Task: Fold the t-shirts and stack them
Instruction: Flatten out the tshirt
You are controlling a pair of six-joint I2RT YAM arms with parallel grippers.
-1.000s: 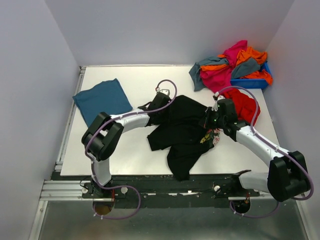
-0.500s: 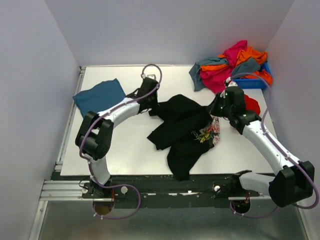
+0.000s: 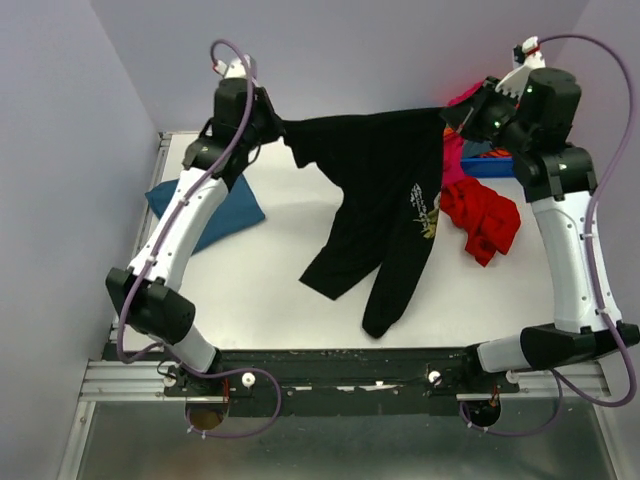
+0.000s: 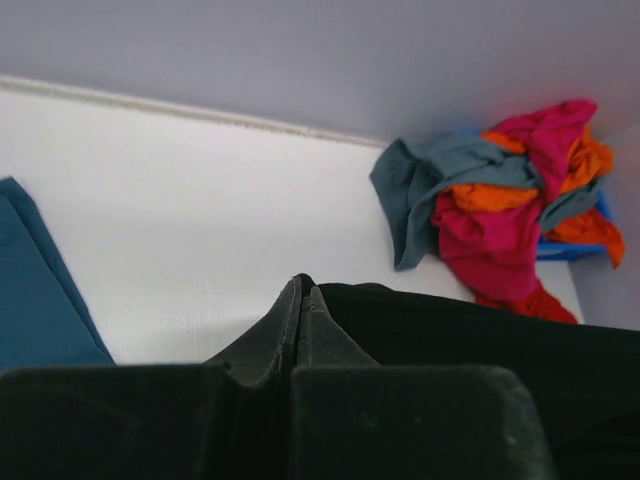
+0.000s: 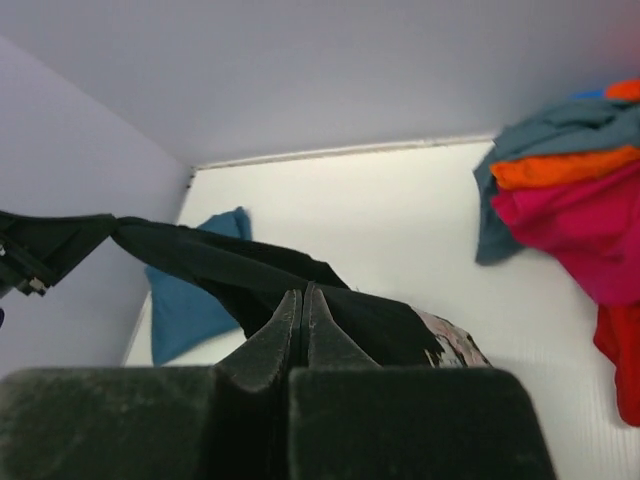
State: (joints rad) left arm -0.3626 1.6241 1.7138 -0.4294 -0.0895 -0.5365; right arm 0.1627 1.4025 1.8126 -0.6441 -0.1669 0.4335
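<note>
The black t-shirt (image 3: 375,190) with the floral print (image 3: 427,212) hangs stretched in the air between both grippers, its lower end trailing to the table. My left gripper (image 3: 278,127) is shut on its left top edge, with the black cloth (image 4: 480,335) running off to the right of the pinched jaws (image 4: 303,288). My right gripper (image 3: 452,112) is shut on the right top edge, and the shirt (image 5: 215,262) spans away from its jaws (image 5: 304,292). A folded teal t-shirt (image 3: 238,208) lies flat at the left.
A red t-shirt (image 3: 486,217) lies crumpled at the right. Behind it a heap of magenta, orange and grey-blue shirts (image 4: 500,205) spills over a small blue bin (image 3: 498,166) in the back right corner. Walls close in the table on three sides.
Both arms have risen and spread apart, lifting the black t-shirt off the table and pulling it open. The left gripper closed on the shirt's edge during this.
</note>
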